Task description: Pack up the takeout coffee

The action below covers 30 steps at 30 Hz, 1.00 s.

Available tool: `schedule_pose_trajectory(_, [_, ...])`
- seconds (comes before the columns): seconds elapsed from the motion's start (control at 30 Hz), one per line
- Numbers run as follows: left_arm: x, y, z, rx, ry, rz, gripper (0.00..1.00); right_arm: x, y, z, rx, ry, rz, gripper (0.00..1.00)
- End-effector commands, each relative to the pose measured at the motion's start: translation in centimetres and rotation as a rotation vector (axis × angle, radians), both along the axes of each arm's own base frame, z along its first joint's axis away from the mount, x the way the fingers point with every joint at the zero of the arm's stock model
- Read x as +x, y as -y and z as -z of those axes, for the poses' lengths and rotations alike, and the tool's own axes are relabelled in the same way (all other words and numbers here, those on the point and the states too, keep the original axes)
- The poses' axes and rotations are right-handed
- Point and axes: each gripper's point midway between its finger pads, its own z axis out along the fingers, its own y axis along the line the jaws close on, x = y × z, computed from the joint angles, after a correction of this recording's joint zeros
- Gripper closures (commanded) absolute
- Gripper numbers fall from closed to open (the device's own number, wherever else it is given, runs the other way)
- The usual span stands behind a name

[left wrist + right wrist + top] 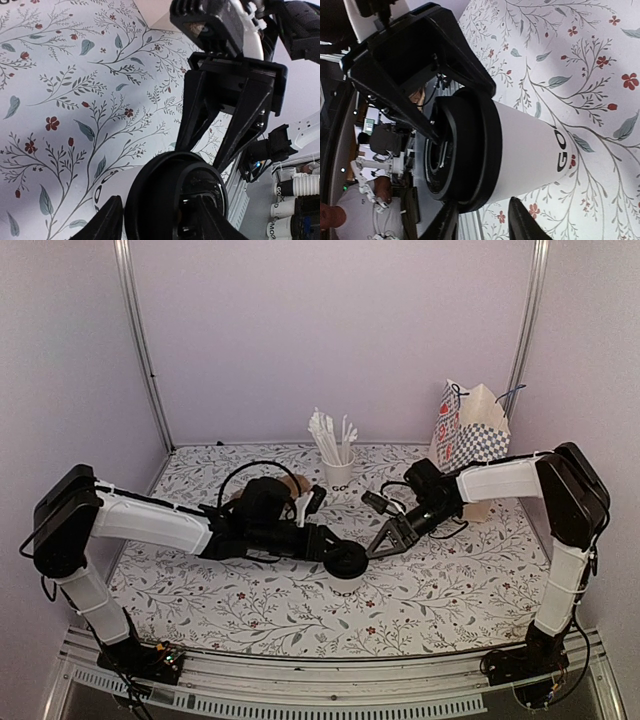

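The takeout coffee cup (347, 565), small, of white paper with dark lettering on its side and a round black plastic lid (462, 150), stands upright near the middle of the white tabletop (300, 615), which is printed with leaves and small red flowers. Both my arms reach in toward it, one from each side.

My left hand (337, 552) comes in from the left at lid height. Seen from my left wrist, its two black fingers (106, 222) sit one on each side of the lid, very close to its rim. I cannot tell whether they are pressing on it or only flanking it.

My right hand (375, 548) slopes down to the cup from the right. Its jaws stand partly apart and are not closed on anything. From my left wrist, its fingertips appear to rest at the far edge of the lid. From my right wrist, the lid's rim lies just at the mouth of the gap between my right fingers (522, 222), with the cup's white wall and the letters "GO" beyond.

Behind the coffee cup, toward the back of the tabletop, stands a similar white paper cup filled with white straws (338, 472). Well to its right, near the back right corner, is an upright paper bag (470, 435) with a black-and-white chequered band and red hearts, just behind my right forearm. A small brown object (294, 485) shows behind my left arm, mostly hidden.
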Motion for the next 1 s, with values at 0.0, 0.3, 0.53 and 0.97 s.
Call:
schedule_pose_trajectory(0.0, [0.1,0.9,-4.0,-0.016,0.123,0.019,0.47,0.5,0.6,0.0,-0.066,0.145,-0.004,0.60])
schedule_pose_trajectory(0.3, [1.1,-0.9,-5.0,0.065,0.147,-0.071,0.28,1.0,0.9,-1.8,-0.067,0.245,-0.019,0.52])
schedule_pose_trajectory(0.53, [-0.7,-4.7,-3.8,0.088,0.056,-0.193,0.28,2.7,0.1,-3.5,-0.065,0.320,-0.034,0.47])
schedule_pose_trajectory(0.97, [-0.3,-3.0,-1.4,0.065,-0.082,-0.305,0.31,4.7,-1.7,-3.6,-0.017,0.318,-0.042,0.38])
